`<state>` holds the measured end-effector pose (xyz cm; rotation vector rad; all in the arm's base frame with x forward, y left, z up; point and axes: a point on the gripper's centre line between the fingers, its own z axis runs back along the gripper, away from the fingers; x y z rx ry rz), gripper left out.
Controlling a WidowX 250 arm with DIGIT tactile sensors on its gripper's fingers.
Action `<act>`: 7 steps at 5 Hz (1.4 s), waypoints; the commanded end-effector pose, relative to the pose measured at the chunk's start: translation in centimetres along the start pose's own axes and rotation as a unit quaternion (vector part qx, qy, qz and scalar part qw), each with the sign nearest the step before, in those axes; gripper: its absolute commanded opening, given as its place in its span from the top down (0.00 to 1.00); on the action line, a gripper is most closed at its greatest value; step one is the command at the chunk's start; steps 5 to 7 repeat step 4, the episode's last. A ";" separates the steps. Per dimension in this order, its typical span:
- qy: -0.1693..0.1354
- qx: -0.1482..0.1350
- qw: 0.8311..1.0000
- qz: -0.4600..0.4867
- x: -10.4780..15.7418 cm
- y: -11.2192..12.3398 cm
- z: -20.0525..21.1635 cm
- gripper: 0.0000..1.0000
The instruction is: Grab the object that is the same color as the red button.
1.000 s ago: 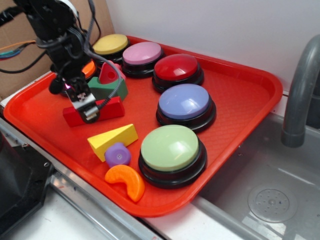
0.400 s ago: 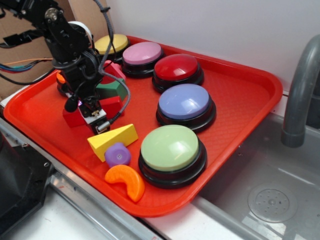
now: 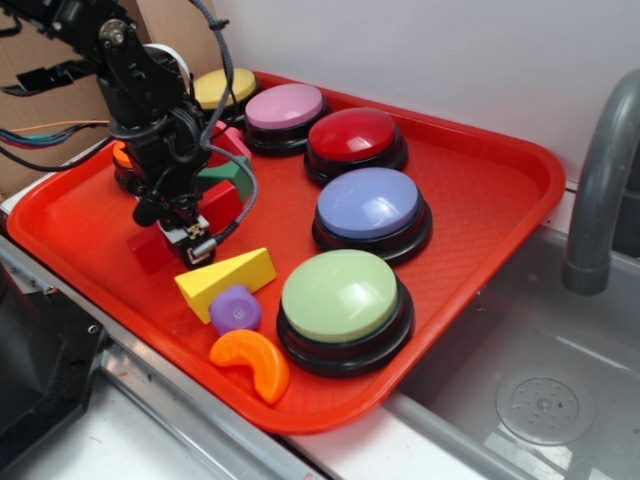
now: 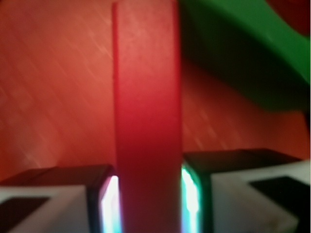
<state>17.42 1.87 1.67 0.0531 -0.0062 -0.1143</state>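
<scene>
The long red bar (image 3: 152, 249) lies on the red tray (image 3: 500, 215), at its left side, running between my fingers. My gripper (image 3: 191, 236) reaches down over the bar's middle and is shut on it. In the wrist view the red bar (image 4: 147, 121) runs straight up the frame. My gripper (image 4: 148, 194) has a finger pressed against each long side. The red button (image 3: 352, 135), a dark-red dome on a black base, stands at the back of the tray, well right of the gripper.
A green block (image 3: 230, 178) and a pink triangular block (image 3: 226, 141) sit just behind the bar. A yellow wedge (image 3: 226, 280), purple piece (image 3: 236, 308) and orange crescent (image 3: 252, 363) lie in front. Several other dome buttons fill the tray. A sink (image 3: 560, 390) and faucet (image 3: 600, 190) are at right.
The arm has come straight down on the bar, its fingers now on either side of it. The bar's left end sits slightly lower in the frame than before.
</scene>
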 end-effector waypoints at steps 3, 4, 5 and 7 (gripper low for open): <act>-0.051 -0.010 0.986 0.159 1.9 -1.2 13.0 1.00; -0.030 -0.002 0.984 0.175 1.8 -1.4 13.1 1.00; -0.030 -0.002 0.984 0.175 1.8 -1.4 13.1 1.00; -0.030 -0.002 0.984 0.175 1.8 -1.4 13.1 1.00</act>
